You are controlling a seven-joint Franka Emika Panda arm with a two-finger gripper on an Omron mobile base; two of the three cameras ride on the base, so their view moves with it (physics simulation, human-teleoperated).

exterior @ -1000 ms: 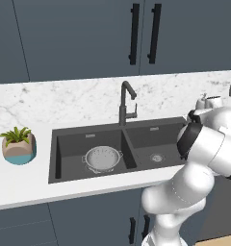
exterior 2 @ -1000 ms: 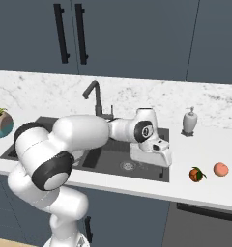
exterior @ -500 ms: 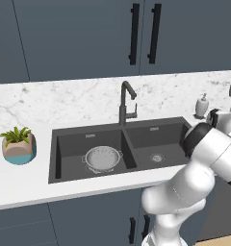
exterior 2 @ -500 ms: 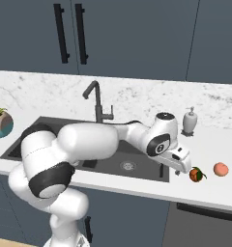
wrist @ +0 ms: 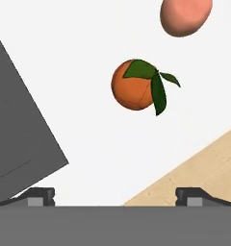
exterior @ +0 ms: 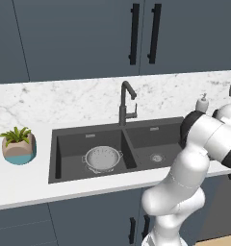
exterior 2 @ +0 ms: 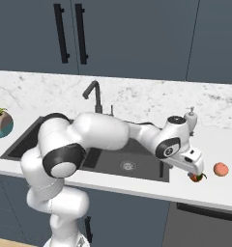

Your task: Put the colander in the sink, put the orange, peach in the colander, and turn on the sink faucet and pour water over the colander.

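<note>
Orange [wrist: 134, 85] lies on the table [wrist: 88, 57], peach [wrist: 185, 17] at one o'clock; tool [wrist: 115, 194] gapes wide, empty, above; colander [exterior: 102, 159] in the sink [exterior: 69, 149].

Arm [exterior 2: 103, 137] stretched low and far out to the right, upper links folded near the base, forearm running almost level toward the wrist [exterior 2: 173, 140]. Hand tipped downward past the wrist, gripper [exterior 2: 197, 172] pointing down at the surface. Jaws spread wide with nothing between them, two dark fingertips [wrist: 39, 194] standing far apart at the bottom corners of the hand view.
</note>
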